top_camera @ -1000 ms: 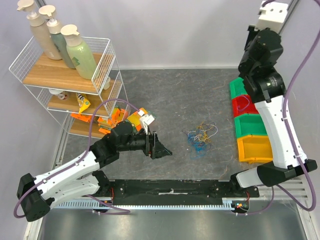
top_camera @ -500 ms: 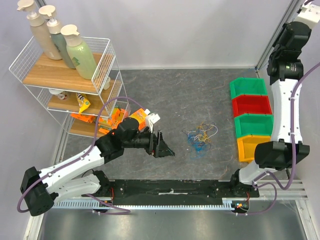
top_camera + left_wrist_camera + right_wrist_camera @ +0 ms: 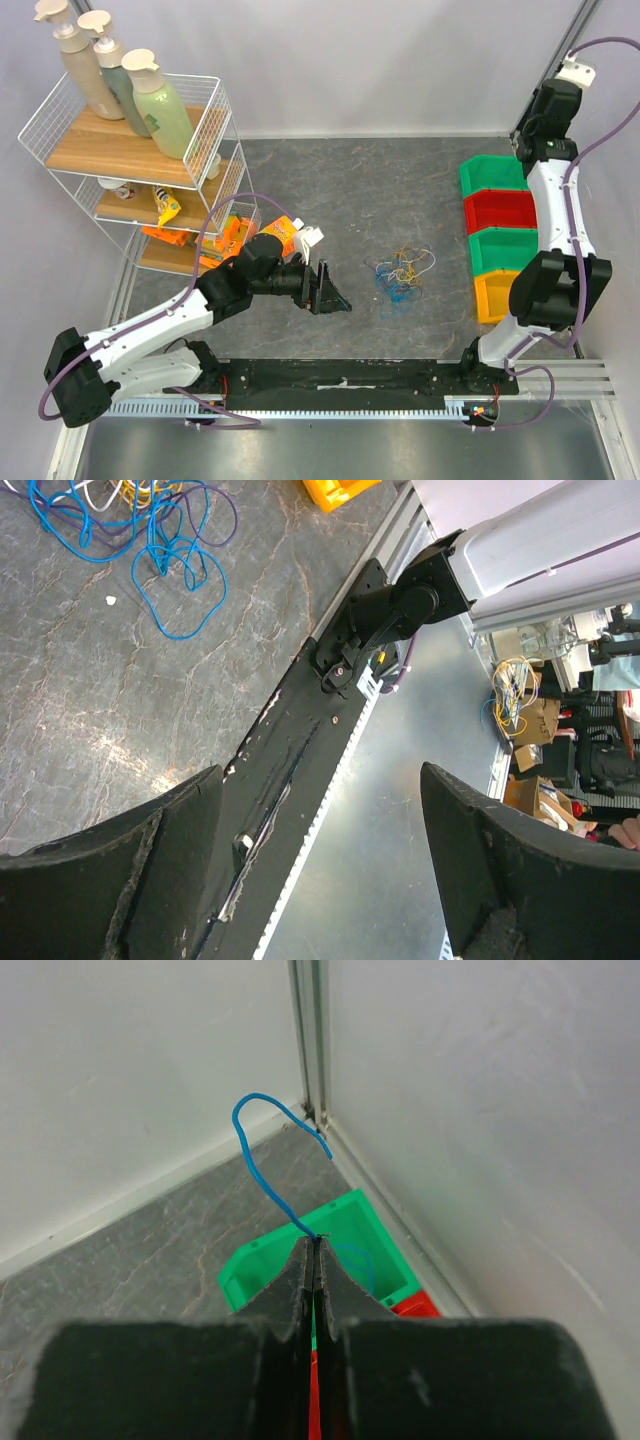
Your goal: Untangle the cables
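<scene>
Right gripper (image 3: 314, 1248) pinched tight on a thin curly blue wire (image 3: 264, 1182) — green plastic bin (image 3: 365, 1225) just beneath its tips, left gripper (image 3: 322, 780) spread wide, tangle of blue, yellow and white cables (image 3: 150, 530) ahead of it.

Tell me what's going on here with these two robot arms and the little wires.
The arms are sorting out a tangle of wires lying in the middle of the table. The right gripper is shut on a single blue wire, pinched at its tips and held up near the far right corner, with a green bin in view just past it. The left gripper is open and empty, well above the table to the left of the tangle, not touching it.
</scene>
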Controlling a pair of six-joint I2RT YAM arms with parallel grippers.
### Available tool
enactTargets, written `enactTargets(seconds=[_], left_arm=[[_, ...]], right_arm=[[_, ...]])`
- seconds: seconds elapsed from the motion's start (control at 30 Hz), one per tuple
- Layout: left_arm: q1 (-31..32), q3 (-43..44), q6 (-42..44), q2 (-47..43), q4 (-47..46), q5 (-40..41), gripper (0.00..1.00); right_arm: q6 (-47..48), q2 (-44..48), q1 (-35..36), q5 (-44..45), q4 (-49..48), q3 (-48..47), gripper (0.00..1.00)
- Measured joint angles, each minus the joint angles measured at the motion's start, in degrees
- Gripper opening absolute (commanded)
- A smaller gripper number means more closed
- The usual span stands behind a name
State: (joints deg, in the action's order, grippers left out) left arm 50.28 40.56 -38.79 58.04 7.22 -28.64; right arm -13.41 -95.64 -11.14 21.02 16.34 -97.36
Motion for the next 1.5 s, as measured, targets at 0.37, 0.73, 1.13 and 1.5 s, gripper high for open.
enactTargets(seconds=[0.37,0.73,1.13,1.5], left_arm=[[0.00,-0.02,0.00,-1.14,-0.02,0.04,0.85],[0.00,-0.81,0.09,-2.27,0.22,0.11,0.85],[0.00,-1.27,0.28,-4.24,0.44,0.74,0.85],[-0.02,-1.62,0.28,-4.61,0.44,1.46,0.85]], right_arm=[[-10.08,-6.19,-4.37,-13.27,-2.05,10.29,0.00],[-12.85,-20.17,-5.31,-21.00,1.75,6.25,0.00],[-12.59,-25.75,-5.33,-21.86,2.45,-0.81,0.00],[-16.00,-20.74,-5.79,-28.57,-6.69,-0.72,0.00]])
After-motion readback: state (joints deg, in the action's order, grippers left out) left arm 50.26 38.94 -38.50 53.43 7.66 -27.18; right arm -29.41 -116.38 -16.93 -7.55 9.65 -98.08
